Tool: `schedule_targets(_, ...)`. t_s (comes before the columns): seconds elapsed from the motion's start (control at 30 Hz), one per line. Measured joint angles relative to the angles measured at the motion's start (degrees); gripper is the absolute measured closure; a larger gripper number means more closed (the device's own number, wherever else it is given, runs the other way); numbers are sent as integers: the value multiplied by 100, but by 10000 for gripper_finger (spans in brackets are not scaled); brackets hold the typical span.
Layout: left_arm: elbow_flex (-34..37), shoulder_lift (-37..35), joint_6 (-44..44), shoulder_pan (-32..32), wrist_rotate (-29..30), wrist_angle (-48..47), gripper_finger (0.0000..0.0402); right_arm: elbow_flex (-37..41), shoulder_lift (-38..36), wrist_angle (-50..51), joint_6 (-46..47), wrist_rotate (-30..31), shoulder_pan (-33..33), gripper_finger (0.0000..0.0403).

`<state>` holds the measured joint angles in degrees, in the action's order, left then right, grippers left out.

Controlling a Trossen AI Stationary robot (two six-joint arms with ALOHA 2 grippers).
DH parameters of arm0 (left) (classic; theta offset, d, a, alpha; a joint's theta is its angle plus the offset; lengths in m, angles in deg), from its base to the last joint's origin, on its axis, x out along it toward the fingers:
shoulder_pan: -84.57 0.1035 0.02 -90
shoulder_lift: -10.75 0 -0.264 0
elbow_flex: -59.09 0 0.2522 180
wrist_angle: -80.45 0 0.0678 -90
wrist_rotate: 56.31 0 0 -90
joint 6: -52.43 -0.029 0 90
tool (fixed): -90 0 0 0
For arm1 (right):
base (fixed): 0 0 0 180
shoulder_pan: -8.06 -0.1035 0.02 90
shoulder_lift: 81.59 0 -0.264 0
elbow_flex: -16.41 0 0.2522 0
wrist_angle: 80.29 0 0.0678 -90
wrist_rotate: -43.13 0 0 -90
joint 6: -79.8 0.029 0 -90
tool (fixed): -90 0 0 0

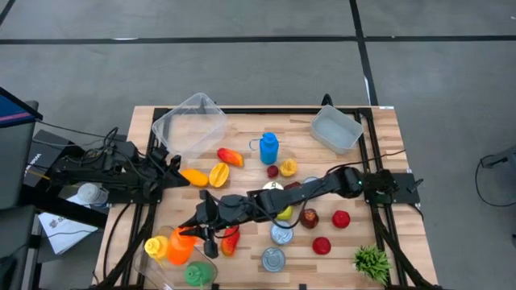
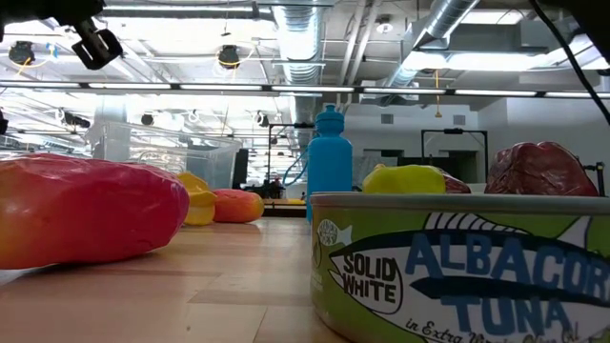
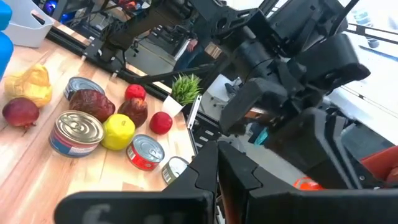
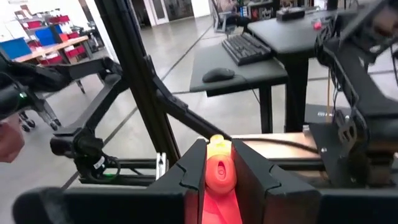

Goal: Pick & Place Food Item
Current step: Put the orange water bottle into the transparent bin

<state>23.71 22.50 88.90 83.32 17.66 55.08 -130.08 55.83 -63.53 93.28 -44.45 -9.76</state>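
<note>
My right arm reaches across the table from the right. Its gripper (image 1: 193,232) is near the near-left corner, pointing level toward the left edge. It is shut on an orange bottle, with a yellow bottle behind it. In the high view the orange bottle shows at the fingers, right beside the yellow bottle. My left gripper (image 1: 172,171) waits at the left edge beside an orange fruit (image 1: 193,176). Its fingers (image 3: 217,167) are shut on nothing. My right gripper pinches the orange bottle between its two fingers, one on each of its sides (image 4: 207,177). The fingers come level from the table's right and lie along it, with the yellow bottle showing beyond the fingertips. The orange bottle is lifted clear.
A clear tub (image 1: 189,125) and a pale bin (image 1: 336,129) stand at the far edge, with a blue bottle (image 1: 269,147) between them. Cans (image 1: 274,259), a tuna can (image 2: 457,267), red fruit (image 1: 340,218), a red item (image 1: 231,240) and a green plant (image 1: 371,262) crowd the near side.
</note>
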Motion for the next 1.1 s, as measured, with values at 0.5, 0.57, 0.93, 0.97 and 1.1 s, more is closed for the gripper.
schedule_targets(0.5, 0, 15, -2, 0, -2, -2, 402, -5, 166, -57, -41, -252, 72, 338)
schedule_targets(0.57, 0, 15, 0, 0, 0, 3, 402, -6, 155, -66, -47, -252, 72, 338)
schedule_targets(0.93, 0, 15, 0, 0, 0, 3, 402, -6, 160, -8, -194, -265, 74, 336)
schedule_targets(0.97, 0, 15, 0, 0, 0, 3, 402, -6, 160, -10, -196, -267, 76, 335)
schedule_targets(1.1, 0, 15, 0, 0, 0, 3, 402, -6, 160, -9, -195, -291, 72, 313)
